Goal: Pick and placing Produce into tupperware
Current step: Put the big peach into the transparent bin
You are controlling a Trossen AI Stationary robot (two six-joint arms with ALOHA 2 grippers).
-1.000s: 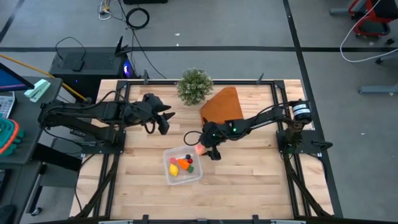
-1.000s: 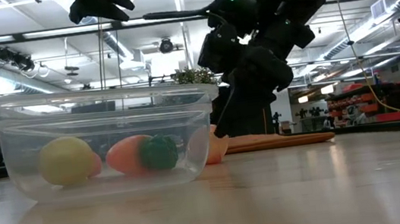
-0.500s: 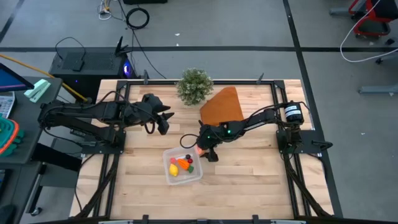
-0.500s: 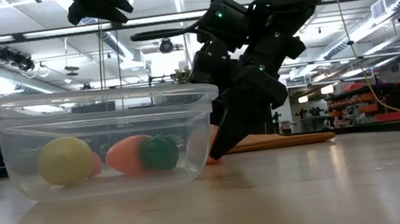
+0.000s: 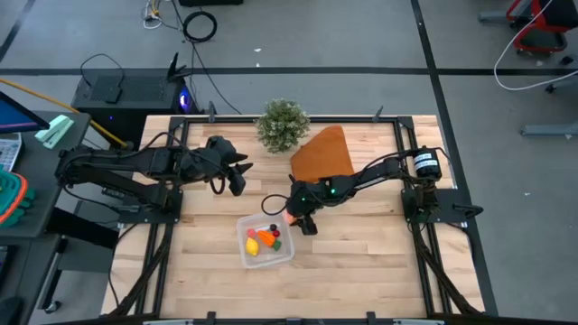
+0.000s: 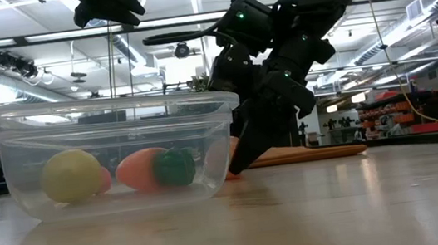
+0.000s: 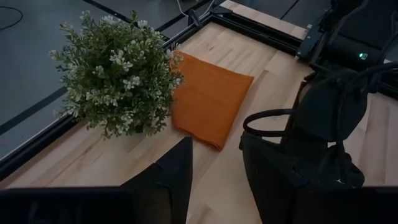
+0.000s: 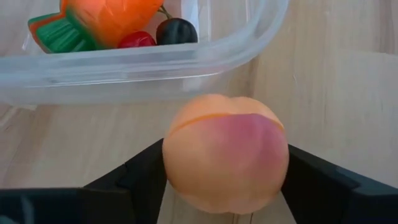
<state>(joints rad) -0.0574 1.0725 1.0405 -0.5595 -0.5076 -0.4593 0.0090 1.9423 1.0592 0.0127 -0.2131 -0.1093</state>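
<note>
Right gripper (image 5: 291, 217) down at the table with its 2 fingers against the sides of the peach (image 8: 225, 160), just beside the tupperware (image 5: 265, 240).
The peach sits on the wood outside the container's rounded corner, near its wall. Inside the tupperware lie the lemon (image 6: 72, 175), the carrot (image 6: 143, 169) with its green top, a small red piece (image 8: 137, 39) and a dark one (image 8: 176, 30). The left gripper (image 5: 237, 173) hangs in the air well apart, fingers parted and empty, facing the bushy plant (image 5: 282, 125) and the orange cloth (image 5: 323, 152).
</note>
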